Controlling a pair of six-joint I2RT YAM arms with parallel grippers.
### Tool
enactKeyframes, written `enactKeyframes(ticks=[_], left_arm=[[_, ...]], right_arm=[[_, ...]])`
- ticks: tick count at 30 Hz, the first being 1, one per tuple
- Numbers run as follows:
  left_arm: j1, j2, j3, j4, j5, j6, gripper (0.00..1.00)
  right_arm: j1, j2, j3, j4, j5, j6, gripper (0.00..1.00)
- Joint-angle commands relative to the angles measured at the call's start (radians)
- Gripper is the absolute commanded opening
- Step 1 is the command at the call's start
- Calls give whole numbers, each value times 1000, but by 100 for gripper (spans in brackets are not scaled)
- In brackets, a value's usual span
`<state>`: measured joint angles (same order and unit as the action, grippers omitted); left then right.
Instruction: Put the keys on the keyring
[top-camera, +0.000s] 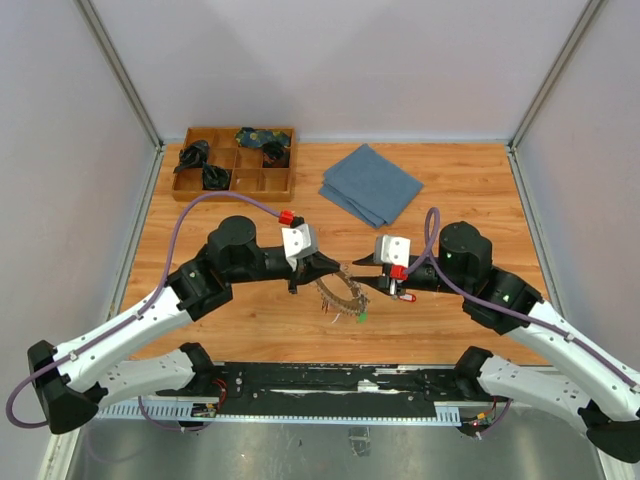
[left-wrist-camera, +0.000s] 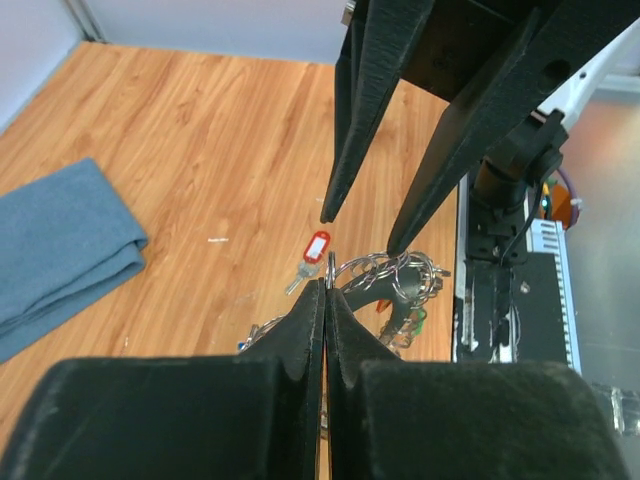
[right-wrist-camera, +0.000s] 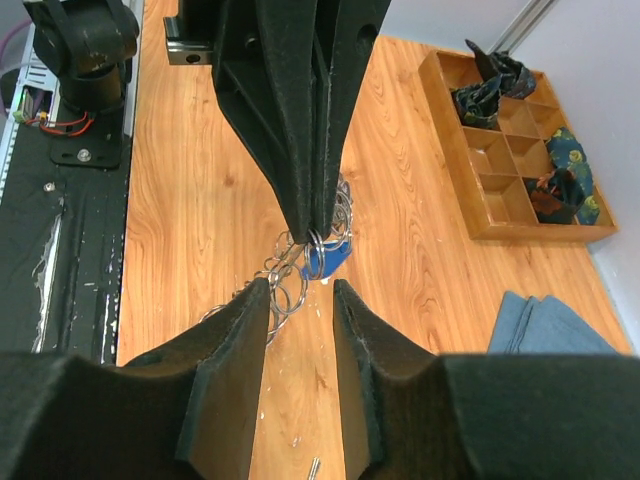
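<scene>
Two hands: left hand (left-wrist-camera: 327, 285) clenched on keyring (top-camera: 340, 296), right hand (right-wrist-camera: 301, 288) parted, holding nothing.

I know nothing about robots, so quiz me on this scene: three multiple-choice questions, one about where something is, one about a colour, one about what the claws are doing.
1. Where does the folded blue cloth lie relative to the wooden tray?
A inside it; B to its right, outside it; C underneath it.

2. What colour is the key tag just past the left gripper?
A yellow; B white; C red.

3. How do the grippers stand?
A left shut on the keyring, right gripper open; B both wide open; C right shut on the cloth.

Answers:
1. B, the top view shows the cloth beside the tray.
2. C, the left wrist view shows it red.
3. A, the ring's wire is pinched between the left fingers, while the right fingers stand apart.
</scene>
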<state>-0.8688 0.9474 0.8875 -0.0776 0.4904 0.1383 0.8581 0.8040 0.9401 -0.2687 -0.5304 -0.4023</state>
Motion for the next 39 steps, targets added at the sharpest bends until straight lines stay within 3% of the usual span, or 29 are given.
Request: enactKeyframes(ticks=[1,10,25,29,33,37,39], left_arm=[[-36,-4,65,-38,-58,84,0],[-108,29,108,-117,-103,158,0],[-136,36,116,-140,-91,187,1],[-141,40,122,-146,-88,190,1],[-143,38,125,-148,-93,193,0],[-143,17,114,-126,-124,180,2],[-143,-8,92,-95,-145,160,11]], right_arm=[[20,11,35,-30,23,-37,33],[33,37,36,-23,17,-46,31],[42,62,48,-82,-5,-78,23],[54,75,49,-90,-34,-80,17],[68,85,49,-110,-44,-97,1],[74,67,35,-93,-57,-92,0],[74,49,17,-67,-50,-74,0]])
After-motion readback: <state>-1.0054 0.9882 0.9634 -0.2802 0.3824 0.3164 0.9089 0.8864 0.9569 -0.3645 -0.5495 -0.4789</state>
